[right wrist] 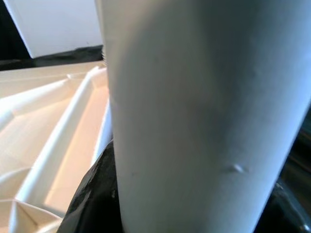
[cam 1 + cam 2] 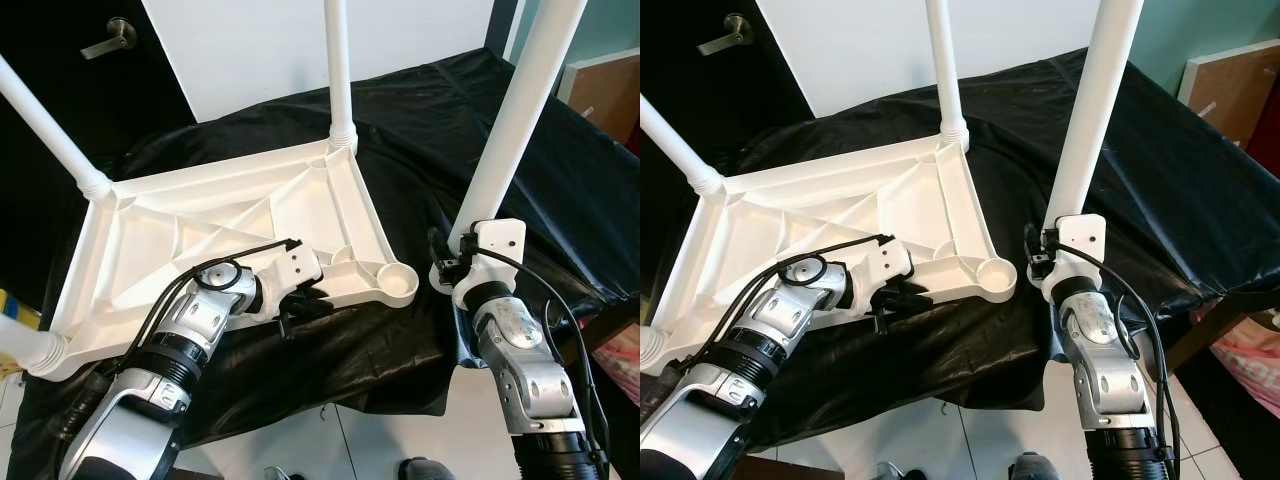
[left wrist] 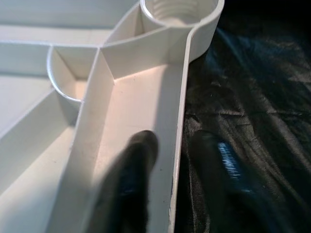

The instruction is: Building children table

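Observation:
A white plastic tabletop (image 2: pixel 230 215) lies upside down on a black cloth (image 2: pixel 570 190). Legs stand screwed in at its far-right corner (image 2: pixel 340 70), far-left corner (image 2: pixel 45 125) and near-left corner (image 2: pixel 20 340). The near-right socket (image 2: pixel 400 281) is empty; its threaded ring also faces the left wrist camera (image 3: pixel 177 9). My left gripper (image 2: pixel 295 308) is open around the tabletop's near rim (image 3: pixel 176 145), one finger (image 3: pixel 131 170) inside the rim and the other outside. My right gripper (image 2: pixel 450 265) is shut on a loose white leg (image 2: pixel 515 110), held upright just right of the empty socket. That leg (image 1: pixel 194 107) sits close to the right wrist camera.
A dark door with a lever handle (image 2: pixel 110 35) stands at the back left, beside a white wall panel (image 2: pixel 260 50). A brown board (image 2: pixel 605 90) leans at the far right. White floor tiles (image 2: pixel 400 430) lie at the cloth's near edge.

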Controlling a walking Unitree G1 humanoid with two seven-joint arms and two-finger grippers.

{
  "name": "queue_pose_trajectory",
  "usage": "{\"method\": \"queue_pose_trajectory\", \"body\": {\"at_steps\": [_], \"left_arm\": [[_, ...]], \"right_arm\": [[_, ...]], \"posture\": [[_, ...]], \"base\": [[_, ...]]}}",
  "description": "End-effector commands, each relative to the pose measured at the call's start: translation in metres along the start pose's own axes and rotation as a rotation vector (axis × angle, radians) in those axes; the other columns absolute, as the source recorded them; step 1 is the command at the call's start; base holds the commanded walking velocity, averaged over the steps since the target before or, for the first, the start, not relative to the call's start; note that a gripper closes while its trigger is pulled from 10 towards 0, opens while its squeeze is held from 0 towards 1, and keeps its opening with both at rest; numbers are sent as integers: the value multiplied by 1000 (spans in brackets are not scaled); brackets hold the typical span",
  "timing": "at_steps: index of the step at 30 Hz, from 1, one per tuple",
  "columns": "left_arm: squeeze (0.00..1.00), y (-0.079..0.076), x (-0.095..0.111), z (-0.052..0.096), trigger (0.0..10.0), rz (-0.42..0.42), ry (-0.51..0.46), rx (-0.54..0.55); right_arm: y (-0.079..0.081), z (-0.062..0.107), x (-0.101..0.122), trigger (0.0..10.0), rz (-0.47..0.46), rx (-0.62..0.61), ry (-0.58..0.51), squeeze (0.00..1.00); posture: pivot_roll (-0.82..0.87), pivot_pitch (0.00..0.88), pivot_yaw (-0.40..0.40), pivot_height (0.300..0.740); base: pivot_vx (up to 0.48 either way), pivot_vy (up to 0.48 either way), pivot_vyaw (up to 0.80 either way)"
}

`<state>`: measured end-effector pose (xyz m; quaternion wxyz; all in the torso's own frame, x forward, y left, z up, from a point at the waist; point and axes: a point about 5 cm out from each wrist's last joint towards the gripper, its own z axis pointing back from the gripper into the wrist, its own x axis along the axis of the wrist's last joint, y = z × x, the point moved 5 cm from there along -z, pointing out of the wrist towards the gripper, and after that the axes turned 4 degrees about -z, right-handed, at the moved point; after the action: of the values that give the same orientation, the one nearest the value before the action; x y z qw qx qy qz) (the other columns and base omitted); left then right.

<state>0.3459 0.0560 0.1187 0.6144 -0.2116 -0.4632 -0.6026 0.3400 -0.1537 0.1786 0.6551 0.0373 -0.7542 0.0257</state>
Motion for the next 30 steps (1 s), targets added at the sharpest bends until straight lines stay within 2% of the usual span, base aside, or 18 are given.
{"method": "queue_pose_trajectory", "body": {"at_steps": [1, 2, 3, 4, 6, 8, 12, 16, 19, 22, 23, 25, 27, 30], "left_arm": [[1000, 15, -5, 4, 10000, 5, 17, 150], [1000, 22, -4, 8, 10000, -8, 29, 195], [1000, 22, -4, 8, 10000, -8, 29, 195], [0, 27, -2, 12, 10000, -21, 35, 234], [0, 31, 0, 16, 10000, -27, 34, 258], [0, 33, 12, 21, 10000, -26, -14, 302], [0, 33, 23, 23, 10000, -11, -70, 345], [0, 31, 28, 23, 10000, -8, -106, 391], [0, 32, 33, 26, 10000, 10, -153, 473], [0, 32, 33, 26, 10000, 10, -153, 473], [0, 32, 32, 27, 10000, 25, -160, 512], [0, 32, 32, 27, 10000, 25, -160, 512], [0, 24, 24, 35, 10000, 79, -181, 577], [0, 18, 20, 40, 10000, 128, -200, 617]], "right_arm": [[3, -1, 2, 10000, 0, 7, -15, 0], [3, -2, 4, 10000, -1, 5, -28, 0], [3, -2, 4, 10000, -1, 5, -28, 0], [2, -4, 8, 10000, -1, 7, -47, 0], [3, -6, 12, 10000, -2, 9, -64, 0], [6, -9, 20, 10000, 4, 29, -104, 0], [11, -11, 26, 10000, -8, 52, -133, 0], [16, -14, 28, 10000, -19, 80, -148, 0], [23, -17, 28, 10000, -14, 116, -152, 0], [23, -17, 28, 10000, -14, 116, -152, 0], [27, -18, 24, 10000, -13, 138, -139, 0], [27, -18, 24, 10000, -13, 138, -139, 0], [35, -20, 9, 10000, -34, 180, -98, 0], [37, -21, -4, 10000, -63, 197, -69, 0]], "posture": [[-230, 57, 104, 740], [-222, 51, 95, 740], [-222, 51, 95, 740], [-215, 47, 87, 740], [-215, 47, 87, 740], [-202, 40, 74, 740], [-186, 34, 59, 740], [-168, 31, 41, 740], [-145, 31, 20, 740], [-145, 31, 20, 740], [-139, 31, 13, 740], [-139, 31, 13, 740], [-128, 29, 2, 740], [-106, 27, -10, 740]], "base": [[0, 0, 0], [0, 0, 0], [0, 0, 0], [0, 0, 0], [0, 0, 0], [0, 0, 0], [0, 0, 0], [0, 0, 0], [0, 0, 0], [0, 0, 0], [0, 0, 0], [0, 0, 0], [0, 0, 0], [0, 0, 0]]}}
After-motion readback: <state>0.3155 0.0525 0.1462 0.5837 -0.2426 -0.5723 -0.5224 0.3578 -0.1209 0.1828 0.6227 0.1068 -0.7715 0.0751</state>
